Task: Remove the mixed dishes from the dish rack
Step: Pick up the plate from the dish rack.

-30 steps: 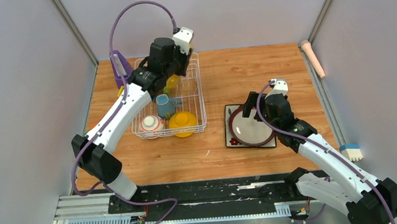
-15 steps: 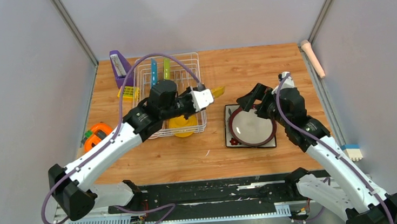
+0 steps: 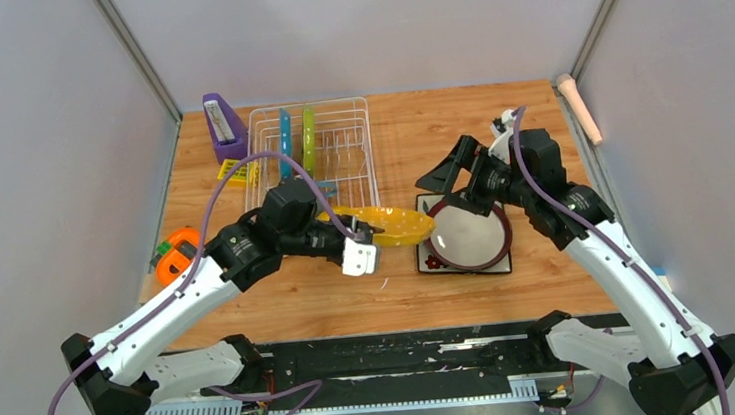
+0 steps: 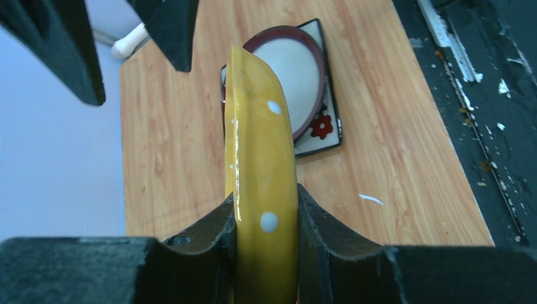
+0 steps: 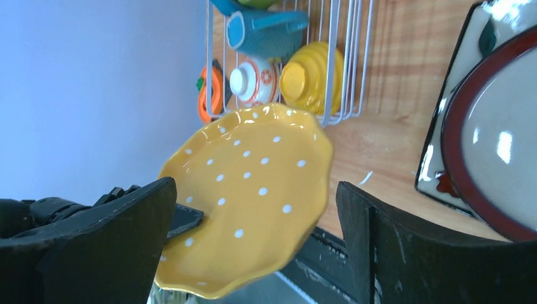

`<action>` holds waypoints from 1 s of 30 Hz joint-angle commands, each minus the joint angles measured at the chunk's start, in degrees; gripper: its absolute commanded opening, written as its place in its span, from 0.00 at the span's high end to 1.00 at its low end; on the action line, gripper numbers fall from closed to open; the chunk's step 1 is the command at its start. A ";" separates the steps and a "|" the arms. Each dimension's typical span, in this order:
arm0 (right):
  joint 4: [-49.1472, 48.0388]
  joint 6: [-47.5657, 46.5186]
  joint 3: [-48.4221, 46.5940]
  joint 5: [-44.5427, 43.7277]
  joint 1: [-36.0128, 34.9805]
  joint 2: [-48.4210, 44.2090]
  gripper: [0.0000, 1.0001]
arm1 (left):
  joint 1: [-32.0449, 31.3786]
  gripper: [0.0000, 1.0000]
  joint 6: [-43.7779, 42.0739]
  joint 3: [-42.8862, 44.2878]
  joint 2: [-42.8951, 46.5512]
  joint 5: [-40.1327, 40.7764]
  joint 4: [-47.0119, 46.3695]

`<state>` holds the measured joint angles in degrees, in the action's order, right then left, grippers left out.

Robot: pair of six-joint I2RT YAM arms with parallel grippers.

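Left gripper (image 4: 266,212) clamps the yellow plate (image 4: 256,126) by its rim; right gripper (image 5: 253,196) gapes wide near the red-rimmed plate (image 3: 466,236).

yellow white-dotted plate (image 5: 247,196), red-rimmed white plate (image 3: 469,240)

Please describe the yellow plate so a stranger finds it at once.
Start at the white wire rack at the far left. Off its near right corner, the left gripper holds a plate. It alone is yellow with white dots and a wavy rim.
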<state>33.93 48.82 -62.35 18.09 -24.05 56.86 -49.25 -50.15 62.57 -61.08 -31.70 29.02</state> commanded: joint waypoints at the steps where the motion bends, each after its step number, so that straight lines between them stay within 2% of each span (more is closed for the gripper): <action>1: 3.63 2.08 -1.06 9.42 0.32 1.99 0.00 | -1.41 1.00 -8.53 0.14 3.56 -2.70 -6.71; 7: 6.31 2.41 2.23 17.37 0.32 5.39 0.00 | -2.75 1.00 -10.48 -0.52 3.90 -0.61 -6.16; 12: 6.34 5.26 5.19 19.68 0.32 5.81 0.00 | -4.09 1.00 -14.50 -1.55 4.08 0.22 -6.26; 18: 5.85 7.92 8.38 20.40 0.36 4.84 0.00 | -8.00 1.00 -18.17 -2.36 3.41 6.63 -7.27; 30: -19.74 28.51 22.66 23.19 0.28 -1.44 0.08 | -9.71 1.00 -17.99 -2.92 1.74 9.69 -12.78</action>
<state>26.85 68.31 -41.93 39.24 -23.90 58.06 -58.46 -64.86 58.41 -60.20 -22.44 28.27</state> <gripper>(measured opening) 0.935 0.356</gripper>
